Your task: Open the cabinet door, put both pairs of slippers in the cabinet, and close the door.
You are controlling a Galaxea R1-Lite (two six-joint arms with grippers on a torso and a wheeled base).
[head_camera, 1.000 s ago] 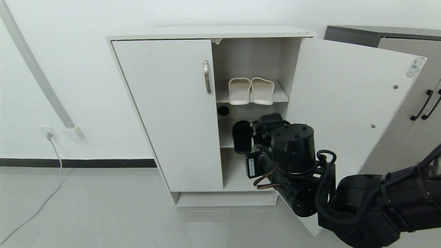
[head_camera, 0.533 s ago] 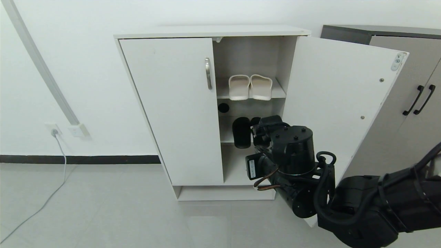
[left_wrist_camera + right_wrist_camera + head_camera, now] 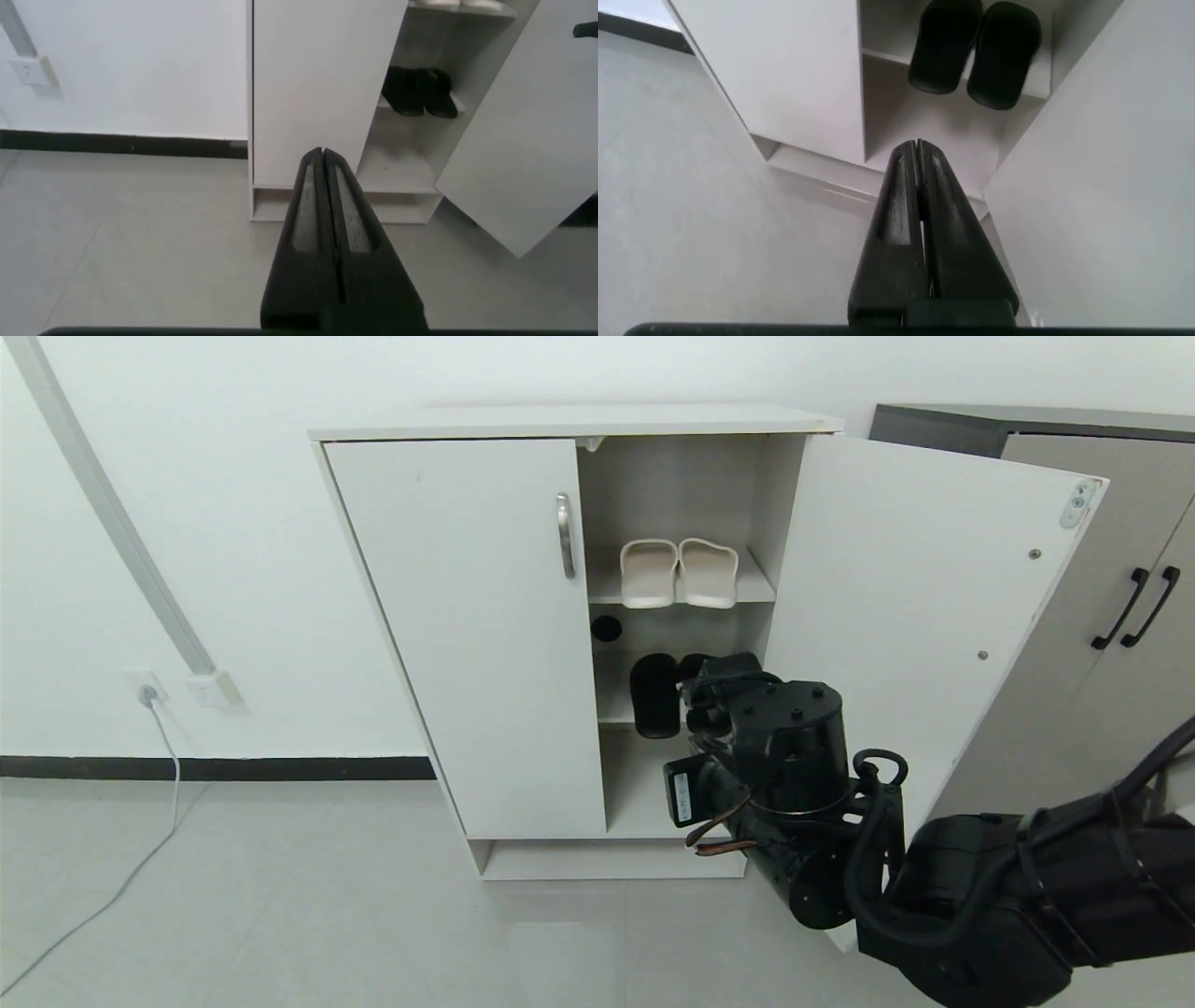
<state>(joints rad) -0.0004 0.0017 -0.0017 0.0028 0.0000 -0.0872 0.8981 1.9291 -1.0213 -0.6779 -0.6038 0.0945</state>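
The white cabinet (image 3: 579,422) has its left door (image 3: 467,616) closed and its right door (image 3: 915,597) swung wide open. A white pair of slippers (image 3: 679,574) lies on the upper shelf. A black pair (image 3: 656,695) rests on the middle shelf, also seen as black slippers (image 3: 976,42) from the right wrist and black slippers (image 3: 420,91) from the left. My right arm's wrist (image 3: 784,737) hangs just in front of the open compartment, below the black pair. My right gripper (image 3: 918,146) is shut and holds nothing. My left gripper (image 3: 321,151) is shut and empty, farther back over the floor.
A grey cabinet (image 3: 1120,616) with black handles stands right behind the open door. A wall socket with a cable (image 3: 145,695) sits low on the left wall. Bare tiled floor (image 3: 327,924) stretches in front of the cabinet.
The head camera has backed away, so the cabinet looks smaller. My right arm has stayed almost still in front of the middle shelf, leaving the black slippers lying there.
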